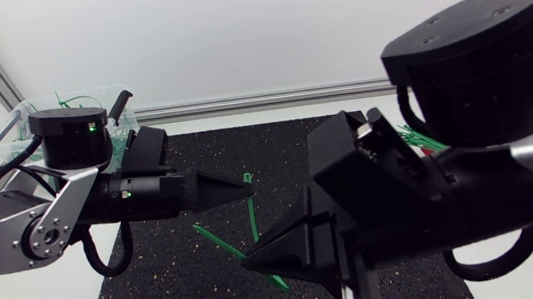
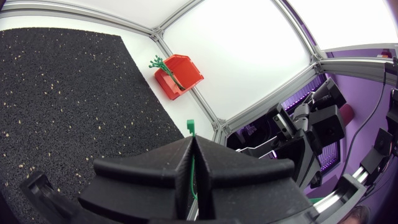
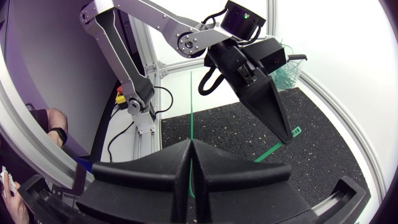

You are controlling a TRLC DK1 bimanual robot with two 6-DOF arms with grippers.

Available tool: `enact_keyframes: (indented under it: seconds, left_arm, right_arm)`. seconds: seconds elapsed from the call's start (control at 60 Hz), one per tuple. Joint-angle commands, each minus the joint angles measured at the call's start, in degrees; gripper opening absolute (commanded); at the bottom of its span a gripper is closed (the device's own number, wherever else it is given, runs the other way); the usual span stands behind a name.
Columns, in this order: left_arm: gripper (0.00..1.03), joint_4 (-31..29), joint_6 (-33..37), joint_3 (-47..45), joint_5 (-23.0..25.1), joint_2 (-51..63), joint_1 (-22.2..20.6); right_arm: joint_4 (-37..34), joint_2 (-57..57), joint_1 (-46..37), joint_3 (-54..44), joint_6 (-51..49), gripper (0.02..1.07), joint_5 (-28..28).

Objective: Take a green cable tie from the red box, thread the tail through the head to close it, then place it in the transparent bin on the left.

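Note:
Both grippers hold one green cable tie (image 1: 252, 215) above the black mat. My left gripper (image 1: 247, 185) is shut on it just behind the head (image 2: 191, 127), which pokes out past the fingertips. My right gripper (image 1: 246, 263) is higher and nearer the front, shut on the tail; the tail's thin end (image 3: 191, 106) runs straight out ahead of its tips. From the right wrist, the left gripper (image 3: 289, 138) points down with the head beside its tip. The red box (image 2: 180, 76), with more green ties, sits beyond the mat's far right corner. The transparent bin (image 1: 17, 127) stands at the back left.
The black mat (image 1: 151, 283) covers the table's middle. The bin holds a few closed green ties (image 1: 74, 97). My right arm's bulky wrist (image 1: 482, 54) hides most of the red box from above. An aluminium frame rail (image 1: 261, 100) runs along the back.

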Motion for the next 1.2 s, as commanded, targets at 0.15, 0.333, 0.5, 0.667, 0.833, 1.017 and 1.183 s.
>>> enact_keyframes:
  seconds: [0.15, 0.333, 0.5, 0.667, 0.833, 1.017, 1.183]
  left_arm:
    - [0.04, 0.42, -1.36, -1.52, 0.09, -1.45, -0.31]
    - [0.04, 0.25, -1.53, -1.61, 0.0, -1.63, -0.31]
    - [0.04, 0.33, -1.53, -1.69, -0.35, -1.72, -0.49]
    - [0.04, 0.42, -1.53, -1.69, -0.52, -1.89, -0.49]
    - [0.04, 2.27, -1.36, -2.84, -1.31, -2.95, -0.57]
    - [0.04, 2.79, -1.8, -4.24, -2.54, -6.11, -1.72]
    - [0.04, 2.88, -4.17, -5.65, -4.65, -11.47, -3.39]
  right_arm:
    - [-2.74, 0.37, -0.23, 2.16, -0.09, 0.07, 1.63]
    - [-1.6, -4.12, -2.69, 0.58, 0.0, 0.08, 2.07]
    - [-11.0, 2.48, -5.24, 6.38, 6.77, 0.08, -1.35]
    - [-13.73, 2.92, -4.53, 7.79, 10.28, 0.08, -3.2]
    - [-16.1, 2.92, -4.71, 9.81, 25.93, 0.08, -1.35]
    - [-17.33, 3.53, -7.08, 10.51, 39.46, 0.08, -8.82]
    - [-16.63, 2.39, -6.82, 11.04, 48.87, 0.08, -10.41]
